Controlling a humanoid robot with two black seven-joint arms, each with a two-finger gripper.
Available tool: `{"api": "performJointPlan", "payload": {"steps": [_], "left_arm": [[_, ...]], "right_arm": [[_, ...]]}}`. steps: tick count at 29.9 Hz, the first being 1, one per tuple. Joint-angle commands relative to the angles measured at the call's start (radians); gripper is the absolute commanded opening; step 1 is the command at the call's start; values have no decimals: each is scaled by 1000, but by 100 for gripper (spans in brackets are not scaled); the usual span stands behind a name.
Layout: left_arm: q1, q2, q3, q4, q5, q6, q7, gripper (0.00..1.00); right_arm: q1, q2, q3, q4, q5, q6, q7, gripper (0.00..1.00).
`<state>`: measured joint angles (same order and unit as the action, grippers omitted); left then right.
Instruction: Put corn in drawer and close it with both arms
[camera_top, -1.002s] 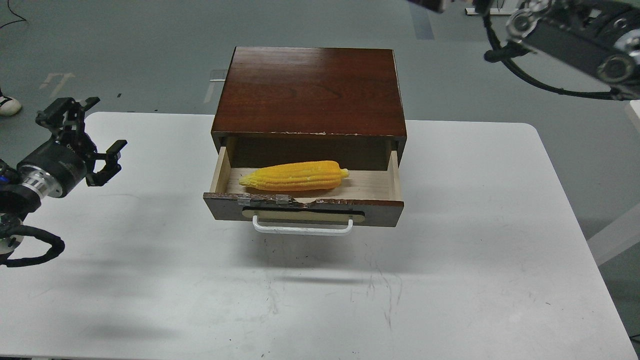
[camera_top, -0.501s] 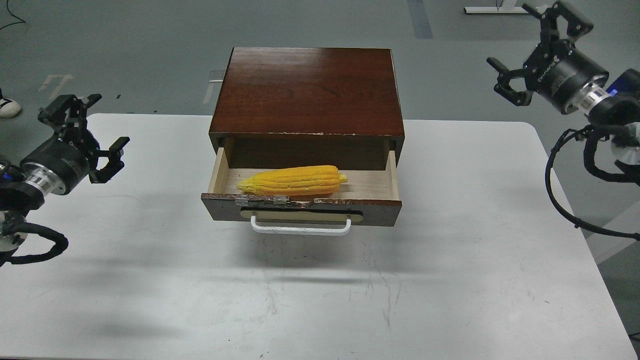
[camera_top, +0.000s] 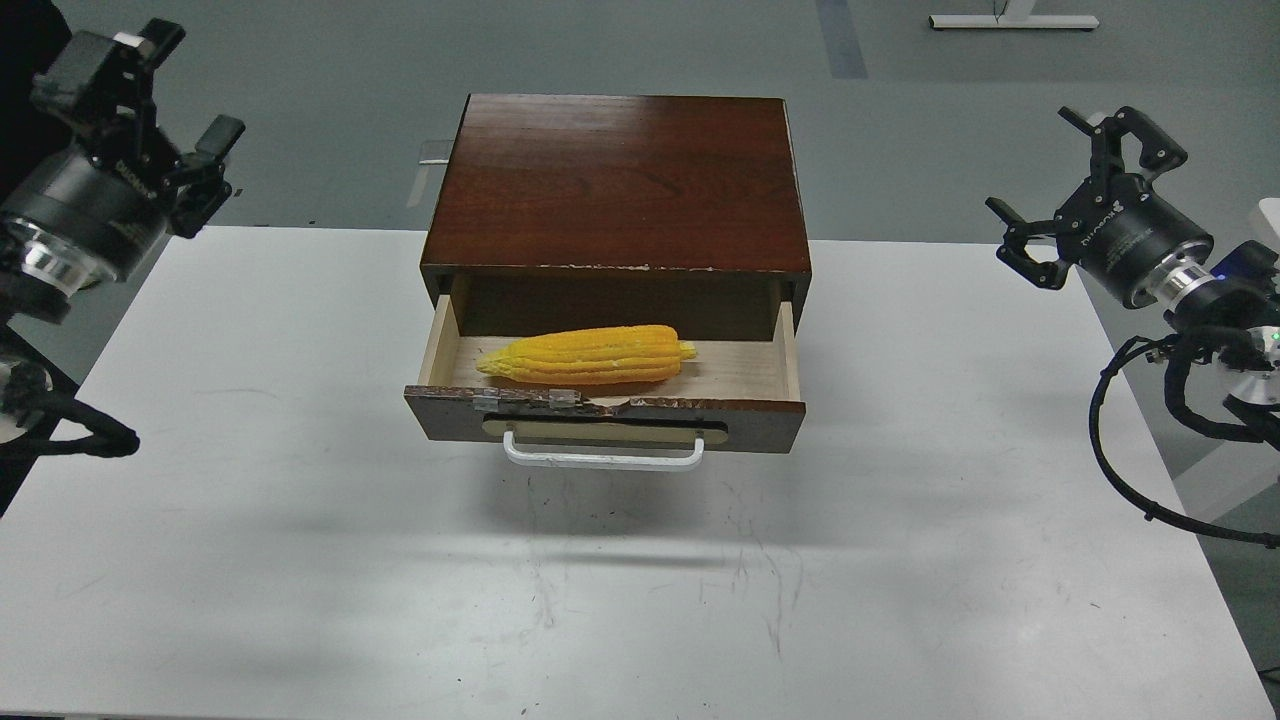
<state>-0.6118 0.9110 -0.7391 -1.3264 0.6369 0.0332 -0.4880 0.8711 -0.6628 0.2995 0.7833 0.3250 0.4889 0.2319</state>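
The corn (camera_top: 588, 355) lay inside the open drawer (camera_top: 605, 418) at the centre of the frame, on the pale wood floor just behind the front panel. Its long axis ran left to right, nearly parallel to that panel; the tapered tip pointed to the left of the frame and the blunt end to the right.

The left gripper (camera_top: 165, 120) hung at the upper left and the right gripper (camera_top: 1065, 190) at the right edge. Both were empty with fingers spread, and both were well apart from the cabinet (camera_top: 620, 180).

With the corn in, the step in hand looked to be the closing. It would go best with one gripper on each side of the handle (camera_top: 603, 457), pressing the front panel evenly and straight toward the cabinet so the drawer does not skew. Since the corn sat close behind the chipped edge, a slow push seemed wise.
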Motion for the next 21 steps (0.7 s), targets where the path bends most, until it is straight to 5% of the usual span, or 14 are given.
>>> {"api": "performJointPlan", "payload": {"steps": [1, 6, 11, 13, 14, 16, 17, 21], "left_arm": [[-86, 14, 4, -17, 473, 215, -1, 98], [-112, 48, 20, -95, 768, 206, -1, 98], [-102, 88, 87, -331, 759, -39, -1, 97], [-97, 77, 93, -388, 742, -52, -1, 74], [-97, 74, 104, -414, 745, -50, -1, 51], [-98, 77, 119, -435, 748, -55, -1, 28], [-100, 75, 138, -438, 763, -59, -1, 7], [-99, 85, 155, -436, 938, -59, -1, 0]], "right_arm": [[-9, -1, -6, 1, -1, 0, 1, 99], [-35, -24, -11, 1, -3, 0, 1, 99], [-58, -26, -11, -6, -32, 0, 4, 99], [-69, -26, -10, -6, -43, 0, 6, 99], [-75, -26, -10, -6, -44, 0, 6, 99], [-78, -26, -11, -6, -46, 0, 6, 99], [-81, -24, -11, -7, -47, 0, 6, 99], [-99, -24, -11, -16, -81, 0, 6, 99]]}}
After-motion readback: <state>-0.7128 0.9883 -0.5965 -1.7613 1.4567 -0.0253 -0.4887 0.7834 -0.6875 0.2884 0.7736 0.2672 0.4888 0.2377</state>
